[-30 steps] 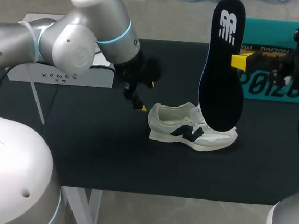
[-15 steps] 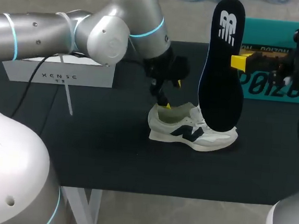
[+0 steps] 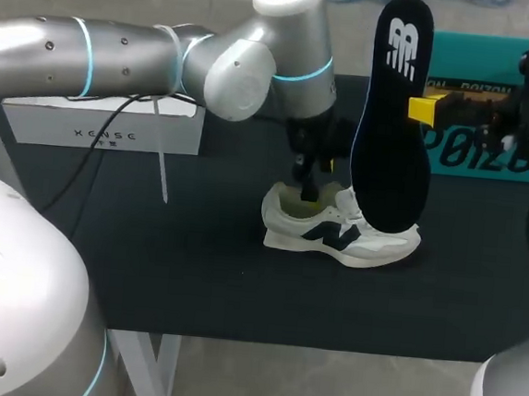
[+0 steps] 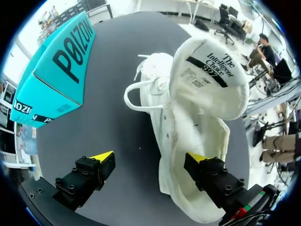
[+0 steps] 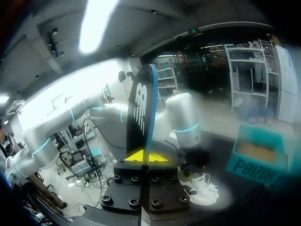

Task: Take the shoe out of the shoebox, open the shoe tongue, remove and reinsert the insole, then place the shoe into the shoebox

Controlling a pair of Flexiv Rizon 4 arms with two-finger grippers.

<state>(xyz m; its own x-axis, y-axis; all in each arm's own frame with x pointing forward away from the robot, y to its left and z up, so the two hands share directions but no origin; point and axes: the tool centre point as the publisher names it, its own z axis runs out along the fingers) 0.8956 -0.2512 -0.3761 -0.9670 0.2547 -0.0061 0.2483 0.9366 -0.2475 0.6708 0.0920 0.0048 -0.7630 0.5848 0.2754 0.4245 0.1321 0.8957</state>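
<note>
The white sneaker [image 3: 341, 229] lies on the black mat, its tongue [image 4: 211, 80] folded up and the inside bare. My left gripper [image 3: 314, 176] stands open over the heel. In the left wrist view this gripper [image 4: 149, 157] straddles the side wall, with one finger inside the shoe [image 4: 197, 122] and the other outside over the mat. The black insole [image 3: 397, 117] hangs upright above the shoe's toe end. My right gripper [image 3: 427, 108] is shut on its edge. In the right wrist view that gripper [image 5: 146, 156] pinches the insole [image 5: 141, 108].
The teal shoebox [image 3: 492, 135] stands at the back right, behind the right arm, and shows beside the shoe [image 4: 51, 75] in the left wrist view. A white box [image 3: 104, 125] sits at the back left. The black mat [image 3: 194, 266] is bare in front.
My left arm has swung right from the mat's left to the shoe's heel, and one finger now sits in the opening. The right arm and insole have not moved.
</note>
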